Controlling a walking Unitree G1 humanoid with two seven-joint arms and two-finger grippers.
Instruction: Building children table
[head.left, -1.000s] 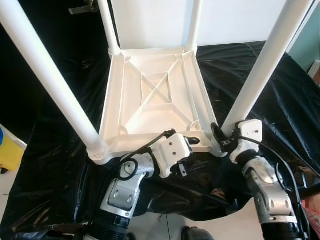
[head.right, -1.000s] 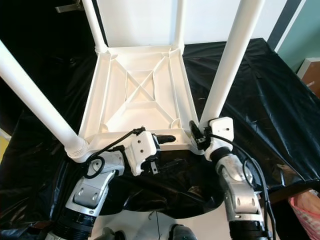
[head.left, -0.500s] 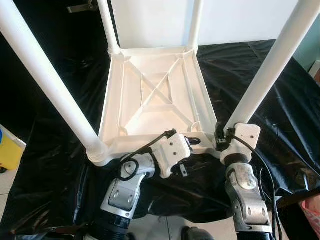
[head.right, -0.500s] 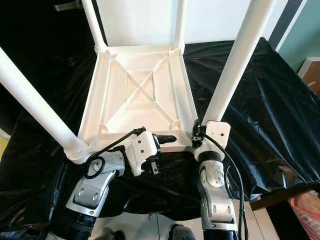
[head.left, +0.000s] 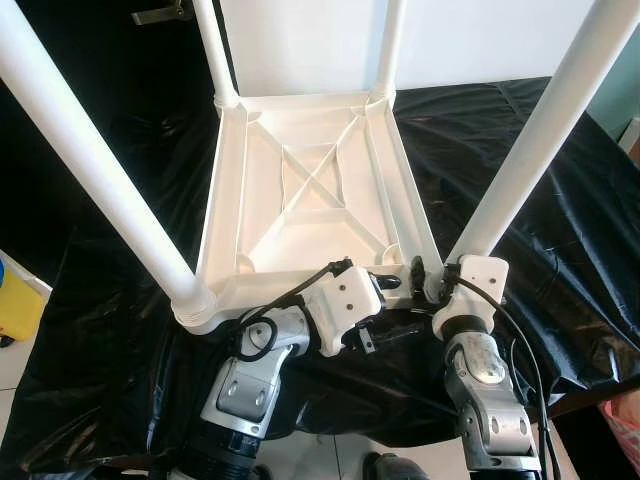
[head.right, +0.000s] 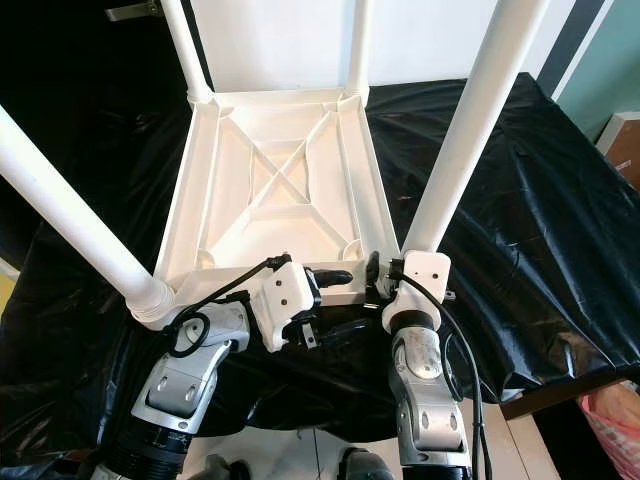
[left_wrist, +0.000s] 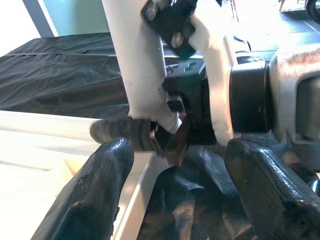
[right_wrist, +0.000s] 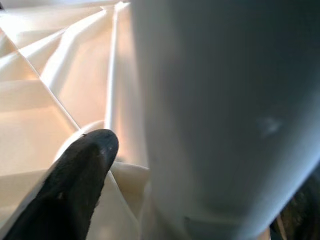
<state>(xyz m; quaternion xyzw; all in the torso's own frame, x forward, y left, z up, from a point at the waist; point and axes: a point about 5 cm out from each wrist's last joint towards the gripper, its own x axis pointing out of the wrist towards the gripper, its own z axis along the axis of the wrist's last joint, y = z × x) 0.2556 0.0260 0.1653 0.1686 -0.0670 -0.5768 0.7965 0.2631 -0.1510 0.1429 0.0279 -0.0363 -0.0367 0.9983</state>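
White table (head.left: 310, 190) inverted on black sheet (head.left: 520, 170). Right gripper (head.left: 432, 283) straddles leg (head.left: 520, 170) base, 5 o'clock corner. Left gripper (head.left: 385, 283) spread, astride near rim.

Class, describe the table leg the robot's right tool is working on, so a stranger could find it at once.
An upturned white table lies on black sheeting, four legs pointing up. The near right leg is yours: alone among them, the right tool straddles its base.
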